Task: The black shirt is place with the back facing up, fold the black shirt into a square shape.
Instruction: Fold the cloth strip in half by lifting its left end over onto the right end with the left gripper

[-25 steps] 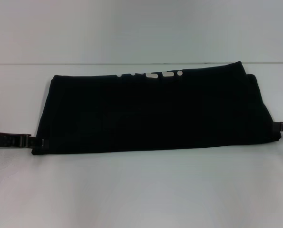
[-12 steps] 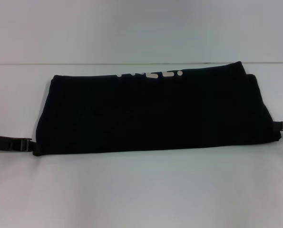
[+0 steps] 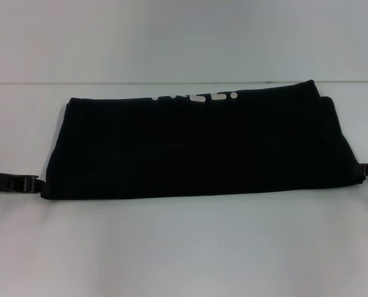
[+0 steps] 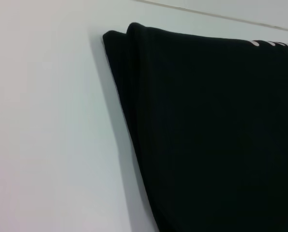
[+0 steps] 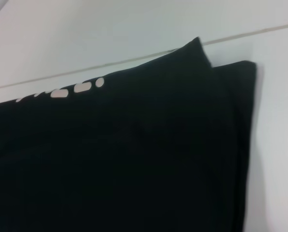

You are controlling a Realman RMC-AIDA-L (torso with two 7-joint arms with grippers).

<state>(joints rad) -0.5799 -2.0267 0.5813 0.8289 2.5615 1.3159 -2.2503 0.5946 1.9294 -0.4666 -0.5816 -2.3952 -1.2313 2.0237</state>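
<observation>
The black shirt (image 3: pixel 196 145) lies folded into a wide flat band across the white table (image 3: pixel 184 247). A strip of white lettering (image 3: pixel 196 98) peeks out along its far edge. My left gripper (image 3: pixel 34 184) sits low on the table at the shirt's near left corner. My right gripper (image 3: pixel 365 168) is at the shirt's near right end. In the left wrist view the shirt (image 4: pixel 221 135) shows its layered left end. The right wrist view has the shirt (image 5: pixel 124 154) with its lettering (image 5: pixel 68 91) and the stepped far right corner.
White table surface surrounds the shirt on all sides. A thin seam (image 3: pixel 47 83) runs across the table just behind the shirt. Nothing else stands on the table.
Both grippers have shifted only slightly at the shirt's two ends. The shirt's near left corner has moved a little; its shape is otherwise unchanged.
</observation>
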